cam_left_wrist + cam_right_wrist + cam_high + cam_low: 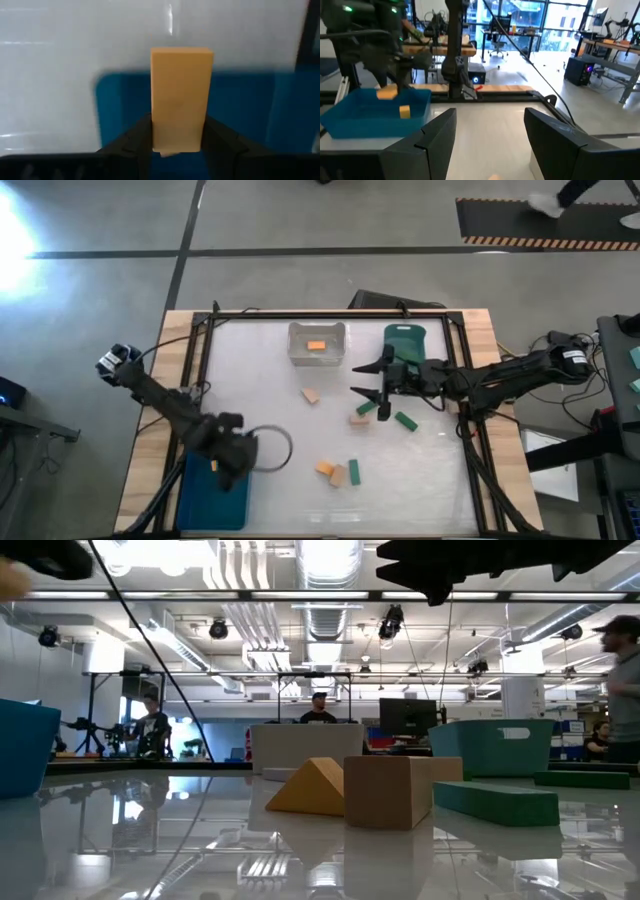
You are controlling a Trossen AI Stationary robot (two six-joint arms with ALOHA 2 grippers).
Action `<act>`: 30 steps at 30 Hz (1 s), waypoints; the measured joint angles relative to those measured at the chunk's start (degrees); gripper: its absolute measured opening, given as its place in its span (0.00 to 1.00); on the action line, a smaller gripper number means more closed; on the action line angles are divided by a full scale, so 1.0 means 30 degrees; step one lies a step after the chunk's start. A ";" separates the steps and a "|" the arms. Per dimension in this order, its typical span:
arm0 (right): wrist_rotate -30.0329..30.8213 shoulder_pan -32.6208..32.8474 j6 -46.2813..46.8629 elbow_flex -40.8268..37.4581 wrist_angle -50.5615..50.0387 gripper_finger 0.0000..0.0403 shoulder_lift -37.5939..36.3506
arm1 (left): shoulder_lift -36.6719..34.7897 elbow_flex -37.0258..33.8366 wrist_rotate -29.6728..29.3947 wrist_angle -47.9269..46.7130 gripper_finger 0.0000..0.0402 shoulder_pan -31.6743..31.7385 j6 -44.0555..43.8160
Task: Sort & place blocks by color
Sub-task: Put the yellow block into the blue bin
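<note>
Tabletop point(260, 380) glossy white (mirrors ceiling lights); tan block point(181, 97) matt smooth wood; blue bin point(212, 502) plastic.

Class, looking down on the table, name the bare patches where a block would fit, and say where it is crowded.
Bare: the strip left of the clear bin, and the corner right of the green bar. Crowded: under the open right gripper, around the green block.

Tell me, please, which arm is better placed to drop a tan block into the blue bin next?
The left. Its gripper already holds a tan block, jaws now opening, over the blue bin. The right gripper hangs open and empty near the green bin, across the table.
</note>
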 joint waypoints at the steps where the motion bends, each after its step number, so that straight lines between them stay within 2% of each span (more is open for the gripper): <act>1: 0.0000 0.0000 -0.0005 0.0000 0.0023 0.56 0.0087 | 0.0073 -0.0140 0.0206 0.0032 0.30 -0.0493 0.0324; 3: 0.0000 0.0000 -0.0005 0.0000 0.0048 0.56 0.0198 | 0.0212 -0.0527 0.0275 0.0115 0.31 -0.1482 0.0501; 8: 0.0000 0.0000 0.0011 0.0000 0.0067 0.56 0.0547 | 0.0627 -0.1908 0.0840 0.0871 0.31 -0.3376 -0.1290; 13: 0.0000 0.0000 0.0060 0.0000 0.0092 0.56 0.0931 | 0.1203 -0.3452 0.1332 0.4313 0.31 -0.4484 -0.2301; 16: 0.0000 0.0000 0.0060 0.0000 0.0058 0.56 0.1048 | 0.1811 -0.3972 0.1332 0.6050 0.31 -0.4631 -0.2294; 24: -0.0005 0.0000 0.0119 0.0000 0.0062 0.56 0.1005 | 0.3842 -0.4054 0.1529 0.6018 0.32 -0.4628 -0.2287; 30: -0.0007 0.0000 0.0068 0.0000 0.0062 0.56 0.1005 | 0.4209 -0.3988 0.1536 0.5974 0.32 -0.4621 -0.2250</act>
